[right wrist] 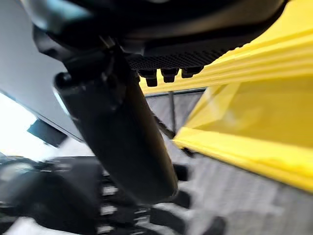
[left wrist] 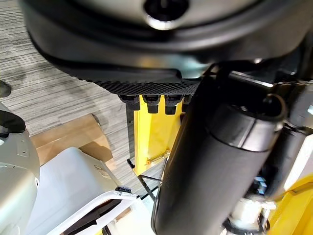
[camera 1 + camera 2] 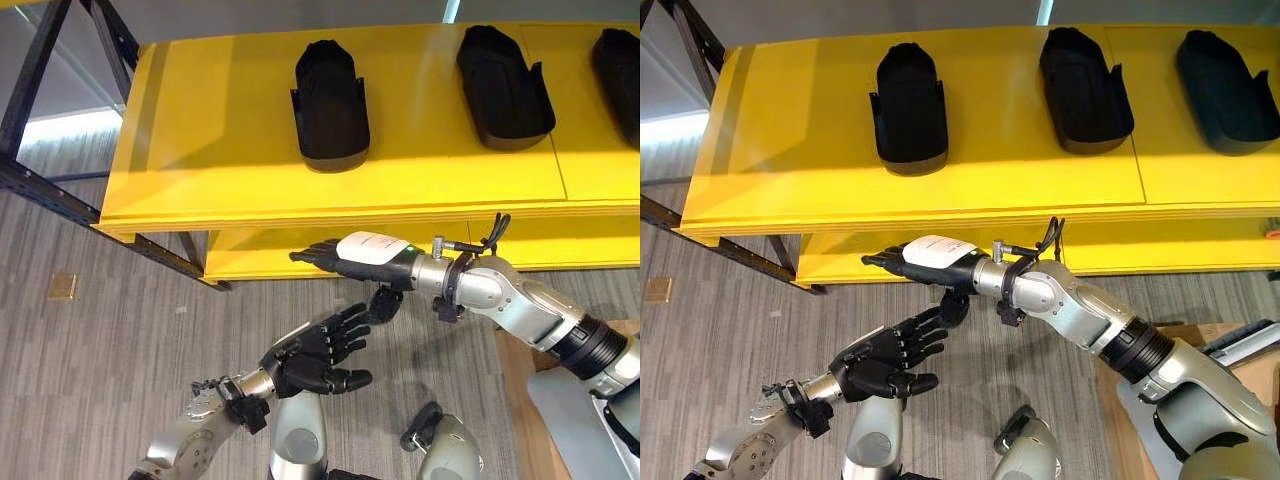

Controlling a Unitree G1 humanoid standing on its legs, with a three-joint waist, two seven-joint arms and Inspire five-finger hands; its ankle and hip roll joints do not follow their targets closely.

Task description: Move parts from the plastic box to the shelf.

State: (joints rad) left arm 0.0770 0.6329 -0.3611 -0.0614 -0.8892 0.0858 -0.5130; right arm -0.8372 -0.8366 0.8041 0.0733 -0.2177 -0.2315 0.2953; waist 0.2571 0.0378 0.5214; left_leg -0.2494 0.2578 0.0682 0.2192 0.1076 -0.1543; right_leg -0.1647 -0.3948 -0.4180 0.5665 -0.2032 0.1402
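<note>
A grey striped carpet (image 3: pixel 110 360) covers the floor; on it stands a yellow shelf (image 3: pixel 220 150) on a dark metal frame (image 3: pixel 40 110), with a second yellow board (image 3: pixel 260 262) beneath the top one. Three black parts lie on the top board, well apart in a row: one near the middle (image 3: pixel 330 105); one to its right (image 3: pixel 503 85); a third (image 3: pixel 620 70) cut off by the edge of the view. At the lower right a pale plastic box (image 2: pixel 73 181) sits on a brown base (image 2: pixel 73 139); its inside cannot be made out, and most of it is out of frame. The right hand (image 3: pixel 335 258) hovers in front of the shelf's edge, fingers straight and together, holding nothing. The left hand (image 3: pixel 320 355) hangs lower over the carpet, palm up, fingers loosely spread and empty. No writing can be read anywhere.
</note>
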